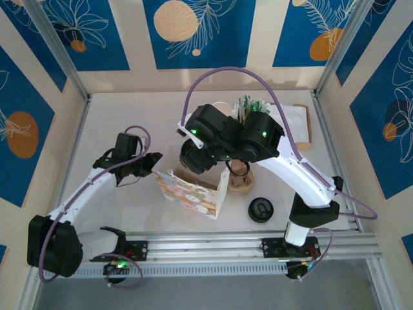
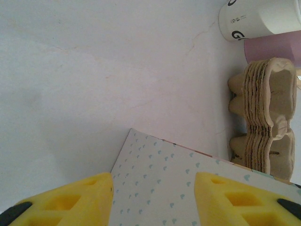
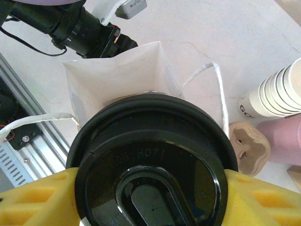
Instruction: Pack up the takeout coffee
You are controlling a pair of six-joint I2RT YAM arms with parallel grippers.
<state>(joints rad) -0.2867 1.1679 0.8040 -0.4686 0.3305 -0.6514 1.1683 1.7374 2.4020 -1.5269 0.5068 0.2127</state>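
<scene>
We hold the takeout coffee (image 3: 150,150) over the open bag (image 3: 113,75), at the middle of the counter (image 1: 122,123).
Our left hand (image 2: 153,188) gapes beside the bag. Our right hand (image 3: 150,202) pinches the coffee's sides near the top; we judge it light, thin-walled and spillable, so we squeeze gently and keep it upright.

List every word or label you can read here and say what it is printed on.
"HOT!": embossed on the lid of the takeout coffee; the marks before it are too faint to read.
"G": on the paper cups, with the rest cut off; the small print beside it is unreadable.
</scene>
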